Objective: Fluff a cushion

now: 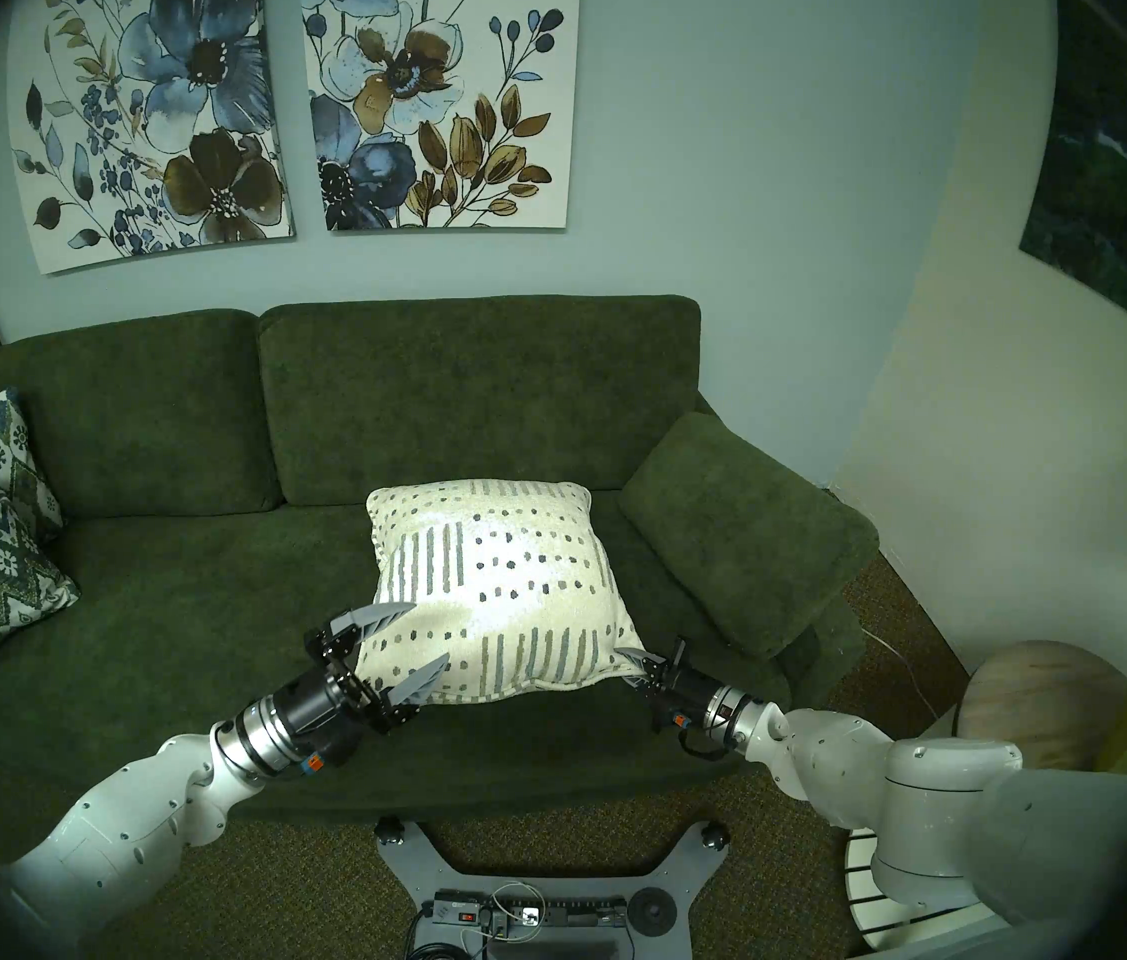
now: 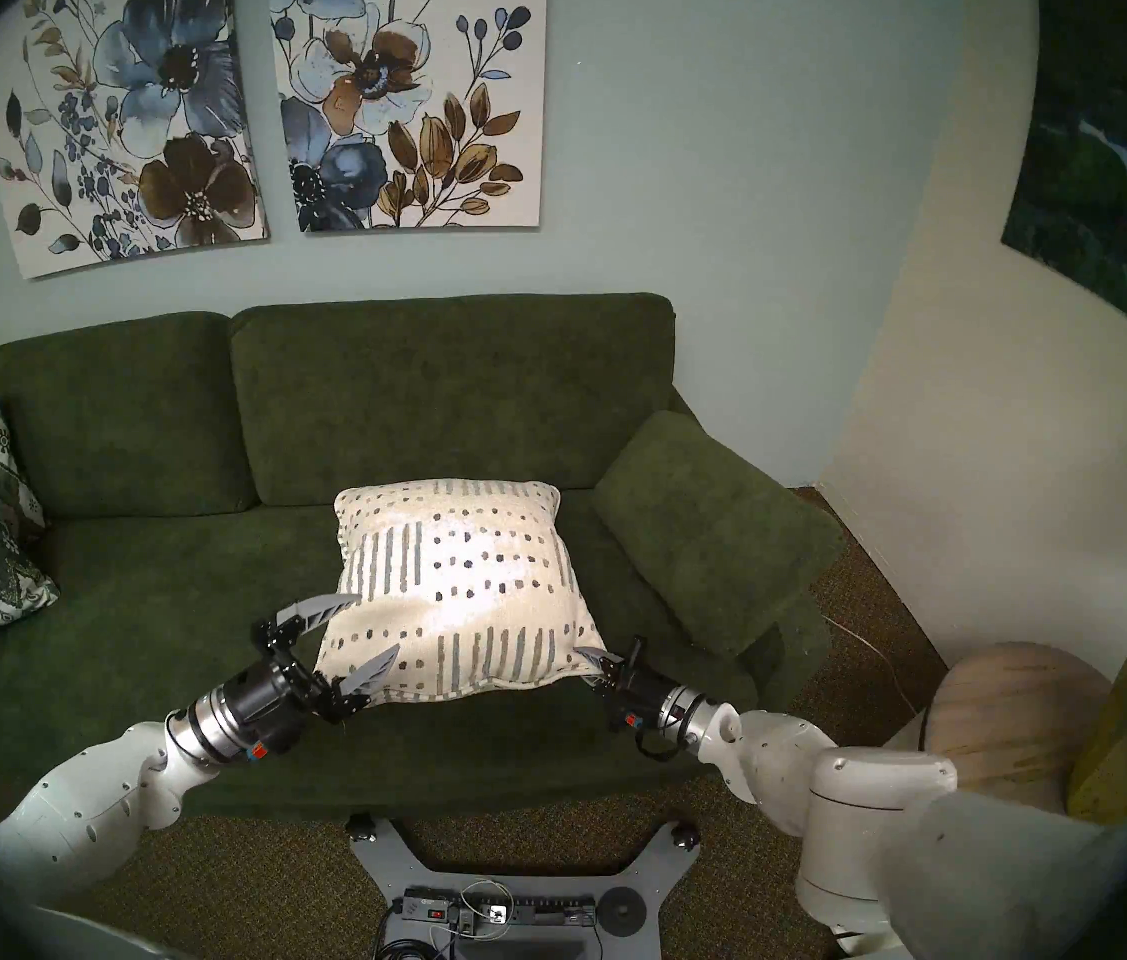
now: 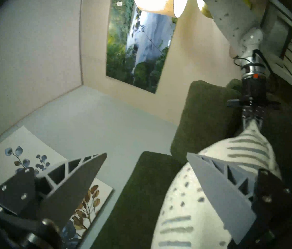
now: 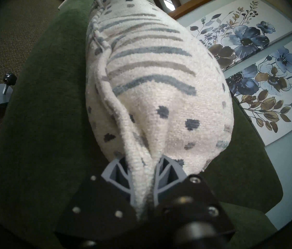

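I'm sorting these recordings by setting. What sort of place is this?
Most likely a home living room: a green sofa with a cream cushion, floral canvases on the wall, and carpet underfoot.

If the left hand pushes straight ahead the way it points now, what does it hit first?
Probably the cream dashed cushion. The left hand is open at the cushion's near-left corner, one finger over its face and one at its front edge, so the cushion's side lies in the gap. Depth is unclear.

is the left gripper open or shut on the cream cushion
Open. The left gripper has its fingers spread wide at the cushion edge, nothing pinched. Only the right gripper clamps a corner.
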You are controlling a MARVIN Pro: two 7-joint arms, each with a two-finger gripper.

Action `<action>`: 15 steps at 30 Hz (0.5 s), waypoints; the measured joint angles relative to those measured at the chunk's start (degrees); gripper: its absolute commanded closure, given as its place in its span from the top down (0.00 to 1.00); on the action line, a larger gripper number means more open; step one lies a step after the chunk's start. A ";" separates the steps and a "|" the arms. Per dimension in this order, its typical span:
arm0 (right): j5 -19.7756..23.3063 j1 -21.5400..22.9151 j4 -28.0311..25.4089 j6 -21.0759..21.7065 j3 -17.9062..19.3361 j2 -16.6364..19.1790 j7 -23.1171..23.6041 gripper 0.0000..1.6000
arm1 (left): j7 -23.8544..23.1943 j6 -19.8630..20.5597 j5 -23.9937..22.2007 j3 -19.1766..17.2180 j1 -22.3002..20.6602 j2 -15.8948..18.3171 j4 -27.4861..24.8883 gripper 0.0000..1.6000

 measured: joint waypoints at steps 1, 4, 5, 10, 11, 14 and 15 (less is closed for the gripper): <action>0.04 0.00 0.00 0.00 0.01 -0.01 0.04 0.00 | 0.02 0.00 0.16 -0.20 0.54 0.36 0.21 1.00; 0.16 0.00 0.03 0.01 0.03 -0.04 0.15 0.00 | 0.06 0.00 0.57 -0.73 1.98 1.29 0.96 1.00; 0.19 0.00 0.03 0.01 0.04 -0.05 0.17 0.00 | 0.07 0.00 0.68 -0.86 2.34 1.51 1.20 1.00; 0.38 -0.01 0.08 0.01 0.07 -0.11 0.35 0.00 | 0.11 0.00 1.52 -1.57 4.70 2.77 2.75 1.00; 0.40 -0.01 0.10 0.01 0.07 -0.12 0.39 0.00 | 0.12 0.00 1.72 -1.72 5.07 2.95 3.07 1.00; 0.42 -0.01 0.12 0.01 0.08 -0.15 0.45 0.00 | 0.11 0.00 2.04 -2.03 5.50 3.17 3.92 1.00; 0.42 -0.01 0.13 0.01 0.08 -0.15 0.46 0.00 | 0.10 0.00 2.11 -2.10 5.56 3.21 4.15 1.00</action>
